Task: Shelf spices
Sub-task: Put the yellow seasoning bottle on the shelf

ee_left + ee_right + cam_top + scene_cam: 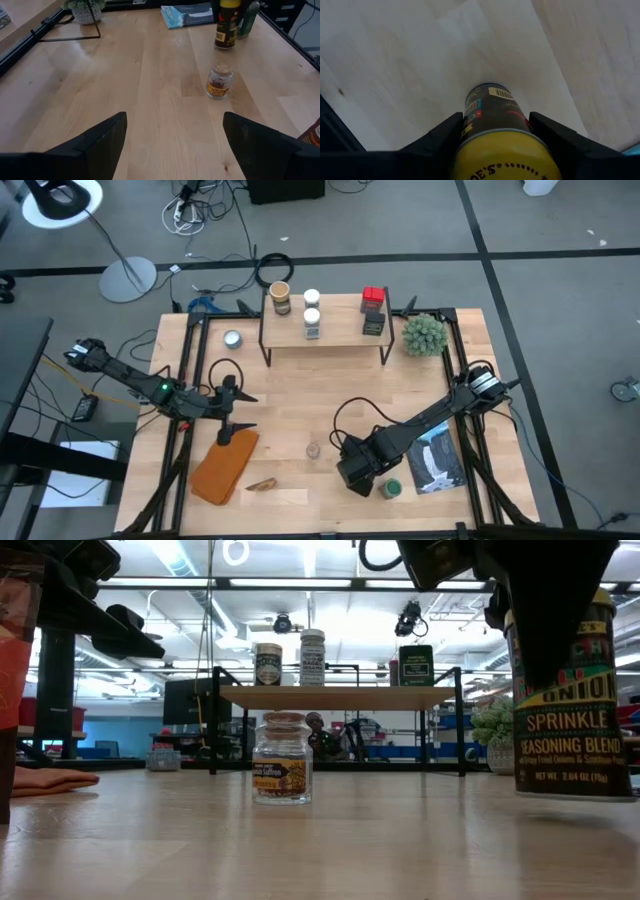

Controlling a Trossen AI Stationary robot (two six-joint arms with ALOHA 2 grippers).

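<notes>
A dark spice jar with a yellow top (495, 135) is held just above the table near its front right, with my right gripper (356, 472) shut on it from above; in the low view it reads "Sprinkle Seasoning Blend" (565, 700). A small clear jar with a tan top (282, 758) stands alone mid-table. A green-topped jar (391, 487) stands beside my right gripper. The shelf (322, 332) at the far middle carries several jars and tins on its wooden top. My left gripper (175, 125) hovers open at the table's left, holding nothing. My right gripper pinches the jar's upper body just under the yellow top (470, 120) between its two fingers, one on each side. The fingers (547, 132) come from above, pointing down. The jar is upright, and its base (575, 792) is a little above the table.
An orange cloth (225, 465) lies at the front left with a small brown piece (262, 484) beside it. A booklet (436, 460) lies at the front right. A flat silver tin (233, 338) and a spiky green plant ball (423, 334) flank the shelf.
</notes>
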